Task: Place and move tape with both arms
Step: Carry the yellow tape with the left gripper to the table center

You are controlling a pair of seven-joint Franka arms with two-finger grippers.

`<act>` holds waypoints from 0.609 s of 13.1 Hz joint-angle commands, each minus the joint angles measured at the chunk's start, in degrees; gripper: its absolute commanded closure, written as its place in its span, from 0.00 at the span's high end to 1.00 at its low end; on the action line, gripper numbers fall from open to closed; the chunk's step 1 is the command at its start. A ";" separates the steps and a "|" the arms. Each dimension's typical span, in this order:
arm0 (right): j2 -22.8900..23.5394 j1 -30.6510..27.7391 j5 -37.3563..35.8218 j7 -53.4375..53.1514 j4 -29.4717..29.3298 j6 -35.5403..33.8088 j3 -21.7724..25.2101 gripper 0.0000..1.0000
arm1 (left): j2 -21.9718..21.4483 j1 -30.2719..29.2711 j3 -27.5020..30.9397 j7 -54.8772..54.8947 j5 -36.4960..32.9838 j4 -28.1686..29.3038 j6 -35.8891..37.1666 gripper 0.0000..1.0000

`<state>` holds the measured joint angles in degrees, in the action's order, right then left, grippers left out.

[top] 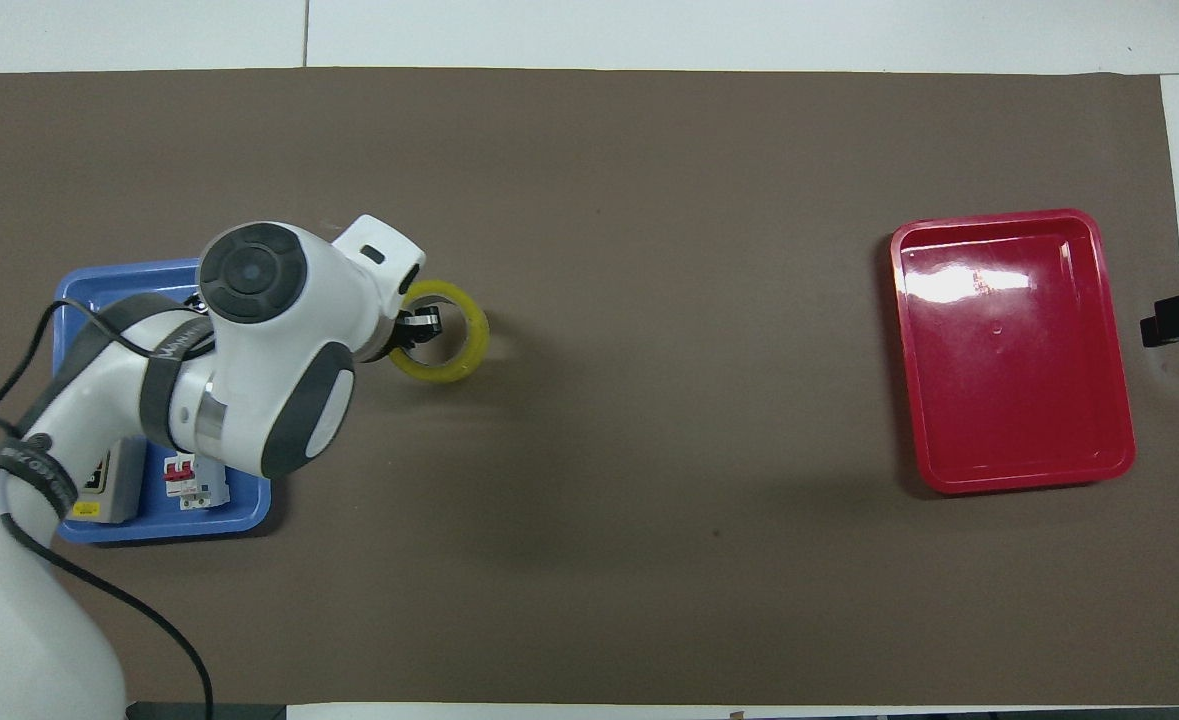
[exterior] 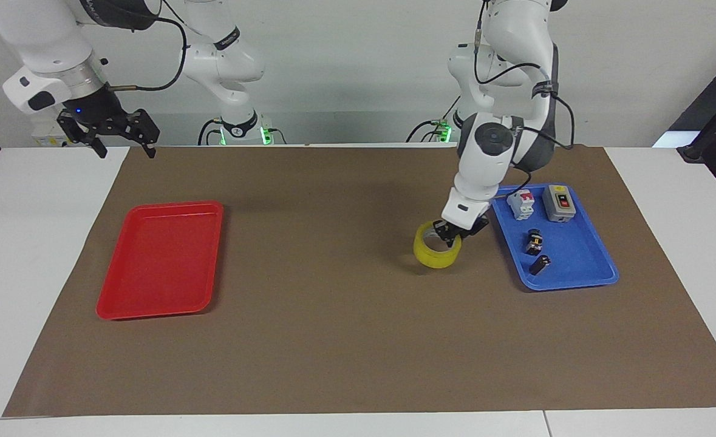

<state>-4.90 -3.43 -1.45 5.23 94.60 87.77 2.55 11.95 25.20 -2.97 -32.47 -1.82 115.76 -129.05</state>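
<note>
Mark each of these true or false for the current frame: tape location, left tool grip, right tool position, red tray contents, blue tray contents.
1. The tape lies in the blue tray. False: it is outside the tray, over the brown mat beside it.
2. The left tool is shut on the tape's rim. True.
3. The right tool is over the red tray. False: it waits, open, over the mat's edge at the right arm's end, nearer to the robots than the tray.
4. The red tray holds nothing. True.
5. The blue tray holds only a grey switch box. False: a white breaker and two small dark parts are also there.
</note>
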 commanded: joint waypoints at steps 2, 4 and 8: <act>-0.38 -1.23 -0.14 0.83 0.32 -0.41 -0.88 1.00 | 7.28 7.92 1.04 -8.02 -1.60 -2.38 -7.41 0.00; -0.29 -1.23 -0.14 0.83 0.32 -0.14 -0.88 1.00 | 7.73 9.07 0.86 -9.55 -1.60 -2.38 -9.55 0.00; -0.38 -1.23 -0.05 0.66 0.41 0.73 -1.14 1.00 | 7.21 9.08 0.86 -9.37 -1.43 -1.95 -8.85 0.97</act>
<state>-4.90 -3.43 -1.45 5.23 94.60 87.88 2.54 18.52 33.69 -2.82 -40.68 -2.35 114.16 -136.82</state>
